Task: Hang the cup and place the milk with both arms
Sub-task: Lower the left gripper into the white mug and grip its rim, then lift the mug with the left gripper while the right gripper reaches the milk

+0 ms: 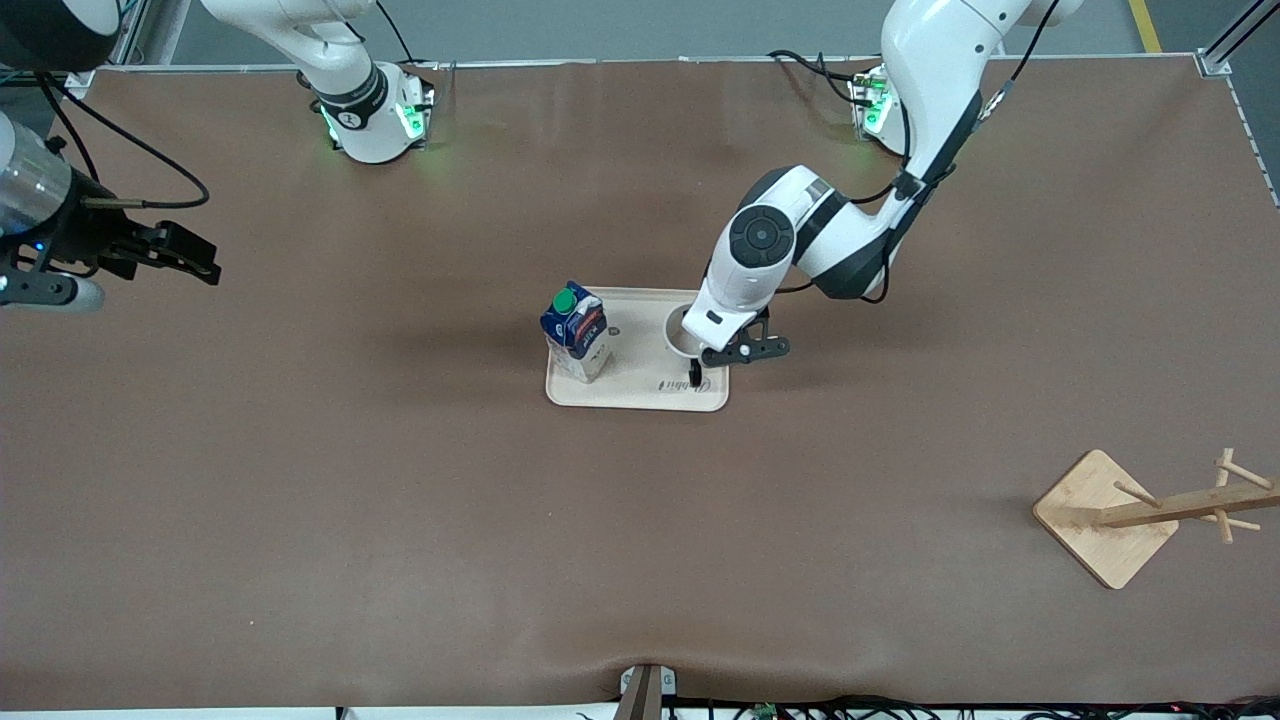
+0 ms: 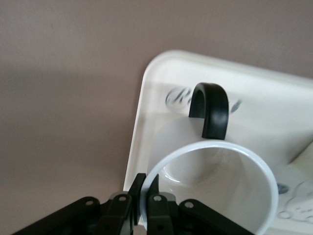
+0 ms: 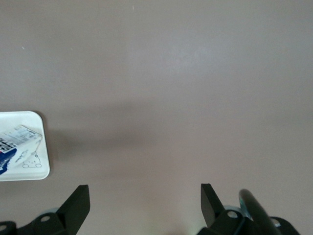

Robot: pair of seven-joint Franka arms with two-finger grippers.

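The left gripper has its jaws clamped on the cup's (image 2: 215,186) rim; the milk (image 1: 577,333) is sitting untouched on the tray (image 1: 640,395), the rack (image 1: 1150,512) bare, the right gripper (image 3: 144,200) waiting, jaws apart.

Glossy white cup (image 2: 210,191), matt brown table (image 1: 300,480)

Cream tray (image 1: 640,395) mid-table, wooden peg rack (image 1: 1150,510) standing upright
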